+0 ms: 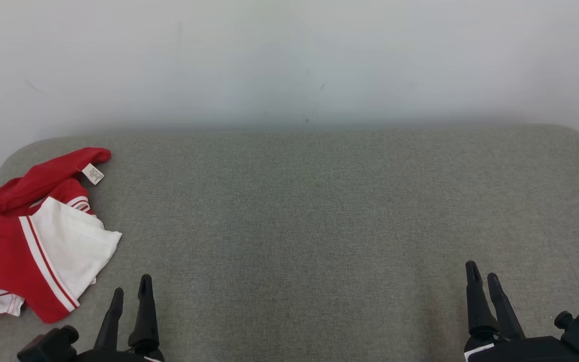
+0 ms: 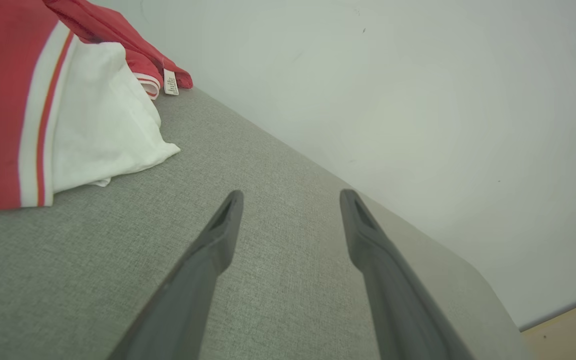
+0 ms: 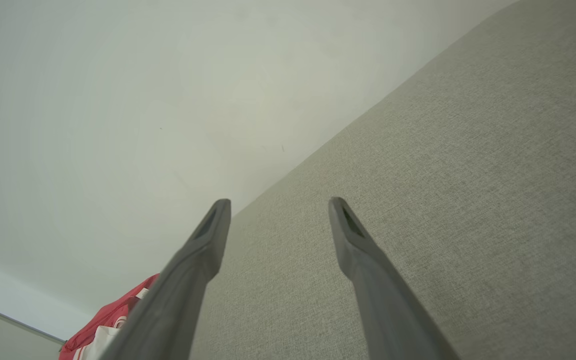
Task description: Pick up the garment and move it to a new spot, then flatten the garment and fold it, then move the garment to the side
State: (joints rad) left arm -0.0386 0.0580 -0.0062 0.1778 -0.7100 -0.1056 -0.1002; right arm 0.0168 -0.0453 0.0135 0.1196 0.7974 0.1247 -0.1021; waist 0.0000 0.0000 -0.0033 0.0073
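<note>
One grey woven-fabric worktop (image 1: 319,211) with rounded corners, and a plain off-white wall (image 1: 289,60) behind it showing a few faint scuffs. My left wrist view catches a sliver of tan floor (image 2: 573,325) past the worktop's corner.

Count:
- One crumpled red-and-white garment (image 1: 13,236) with striped trim.
- One small white care label (image 1: 93,174) on the garment's far red fold.
- Two grippers with two dark fingers each, four in total.

The garment lies at the worktop's far left, partly cut off by the head view's left border. It is near my left gripper (image 1: 131,284) but not touching it.

The left fingers (image 2: 218,235) are spread over bare fabric and grip nothing. My right gripper (image 1: 481,270) is at lower right, well apart from the garment. Its fingers (image 3: 358,240) are also spread and grip nothing.
</note>
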